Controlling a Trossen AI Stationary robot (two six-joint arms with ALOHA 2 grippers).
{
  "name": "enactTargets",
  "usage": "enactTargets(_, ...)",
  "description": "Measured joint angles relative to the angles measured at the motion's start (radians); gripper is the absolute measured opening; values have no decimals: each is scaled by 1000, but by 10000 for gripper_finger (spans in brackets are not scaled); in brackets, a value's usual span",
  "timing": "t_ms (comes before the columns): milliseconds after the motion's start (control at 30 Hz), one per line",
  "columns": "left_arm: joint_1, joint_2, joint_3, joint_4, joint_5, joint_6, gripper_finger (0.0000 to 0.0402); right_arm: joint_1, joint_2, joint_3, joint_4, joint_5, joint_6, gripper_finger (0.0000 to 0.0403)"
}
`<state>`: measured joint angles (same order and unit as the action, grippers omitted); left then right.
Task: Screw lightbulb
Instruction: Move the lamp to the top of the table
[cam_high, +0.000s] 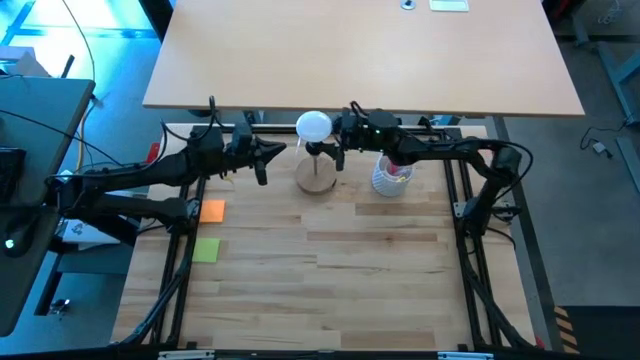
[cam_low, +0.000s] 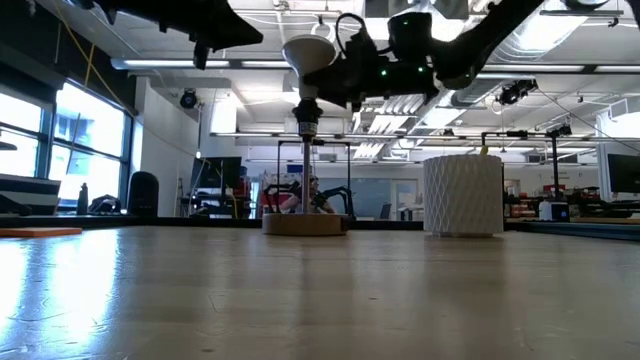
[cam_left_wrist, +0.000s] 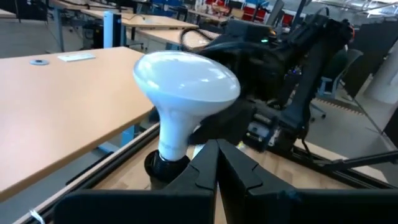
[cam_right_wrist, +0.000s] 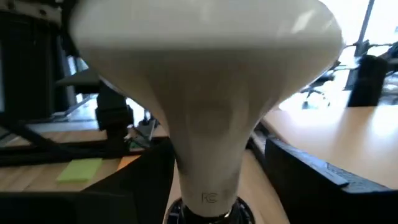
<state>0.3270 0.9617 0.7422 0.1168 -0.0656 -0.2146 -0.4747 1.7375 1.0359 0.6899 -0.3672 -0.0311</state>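
The white lightbulb (cam_high: 313, 125) stands upright, its neck (cam_right_wrist: 208, 186) in the black socket (cam_left_wrist: 163, 165) on top of the stem of the round wooden disc (cam_high: 316, 176). My right gripper (cam_right_wrist: 208, 199) is open at the bulb, coming level from the table's right. Its fingers stand on either side of the bulb's narrow neck, below the globe (cam_low: 308, 52). My left gripper (cam_left_wrist: 217, 171) is shut and empty. It hovers a little to the left of the bulb (cam_left_wrist: 186, 81), pointing at it. My right gripper has one finger (cam_right_wrist: 140, 183) close against the bulb's neck; I cannot tell whether it touches. The other finger (cam_right_wrist: 298, 180) stands off the neck with a strip of table showing between them.
A white latticed cup (cam_high: 392, 178) with pink items stands just right of the disc, under my right arm. An orange pad (cam_high: 211, 210) and a green pad (cam_high: 206, 250) lie at the table's left. A second light table (cam_high: 360, 50) stands beyond the far edge.
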Motion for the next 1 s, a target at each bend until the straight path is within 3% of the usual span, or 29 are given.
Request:
enactTargets(233,-35,1,0,-11,-4,9,0,7,68,109,-73,-78,-13,240)
enactTargets(467,-68,-1,0,-36,-29,17,0,12,65,109,-64,-78,-22,134)
enactTargets(800,-102,-1,-1,-48,-79,35,0,13,47,108,88,-77,31,136)
enactTargets(1000,-102,-1,-1,-53,-81,35,0,12,47,108,47,-79,53,136)
